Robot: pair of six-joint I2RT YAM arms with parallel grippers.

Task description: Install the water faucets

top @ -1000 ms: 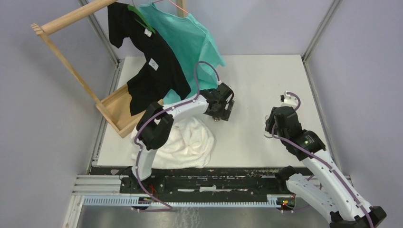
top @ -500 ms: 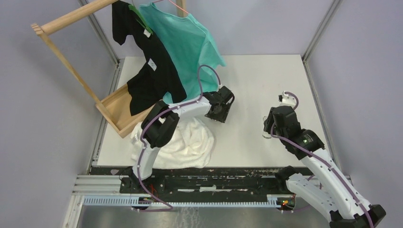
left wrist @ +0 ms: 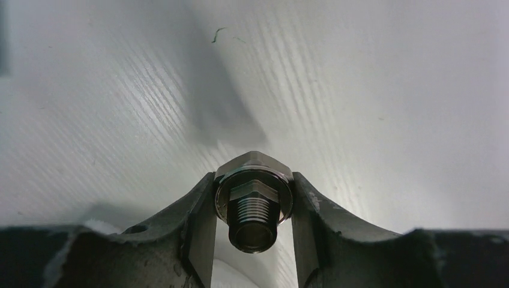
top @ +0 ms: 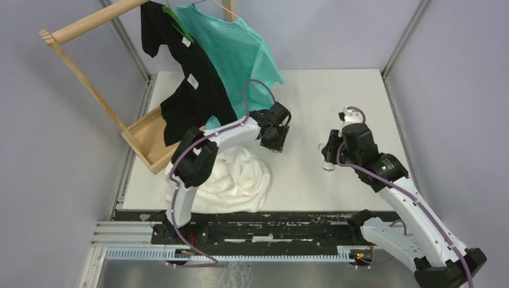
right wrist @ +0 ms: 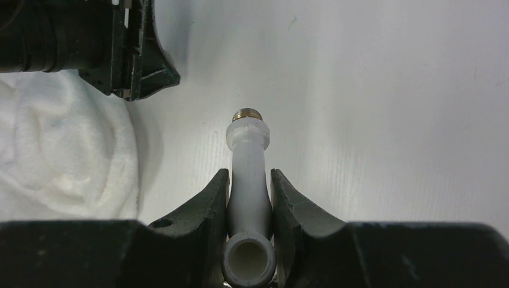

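The water faucets are in two parts, one in each gripper. A silver threaded fitting [left wrist: 253,207] with a hex head sits between the fingers of my left gripper [left wrist: 253,180], its threaded end pointing back at the camera; both pads press its round flange. From above, my left gripper [top: 275,140] hangs just above the table's middle. My right gripper [right wrist: 249,174] is shut on a white plastic spout [right wrist: 248,157]. Its brass threaded tip [right wrist: 247,113] points away toward the left gripper's fingers [right wrist: 129,57]. Seen from above, the right gripper [top: 328,157] is right of centre.
A crumpled white towel [top: 231,177] lies under the left arm at the near left. A wooden rack [top: 84,72] with a tray base stands at the far left, with a black shirt [top: 192,90] and a teal shirt [top: 240,54] hanging on it.
My left gripper has closed onto the silver fitting. The right arm has swung left and away from its base with the spout, nearer the left gripper.
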